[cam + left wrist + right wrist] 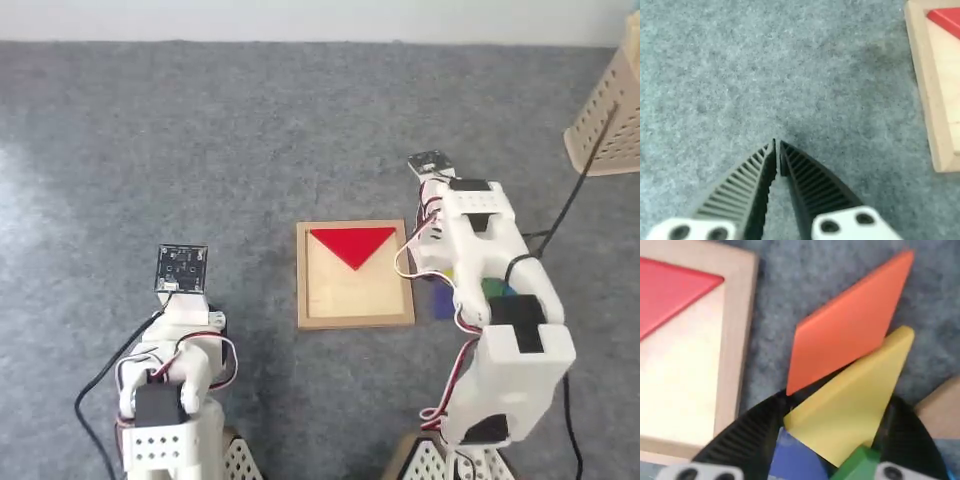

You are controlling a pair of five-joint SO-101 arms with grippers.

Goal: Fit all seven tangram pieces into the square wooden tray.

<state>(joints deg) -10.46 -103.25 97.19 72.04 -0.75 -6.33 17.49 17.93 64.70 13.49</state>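
Right wrist view, right gripper [837,409] spread around yellow triangle [855,387], orange parallelogram [845,325] just beyond, wooden tray [737,340] beside

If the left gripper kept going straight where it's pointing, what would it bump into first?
The left gripper, shut, points down at the grey carpet, so it would probably touch that first. The wooden tray sits off to one side, out of that line.

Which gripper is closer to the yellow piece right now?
Right. The right gripper sits directly over the yellow piece beside the tray; the left gripper is over bare carpet on the tray's other side.
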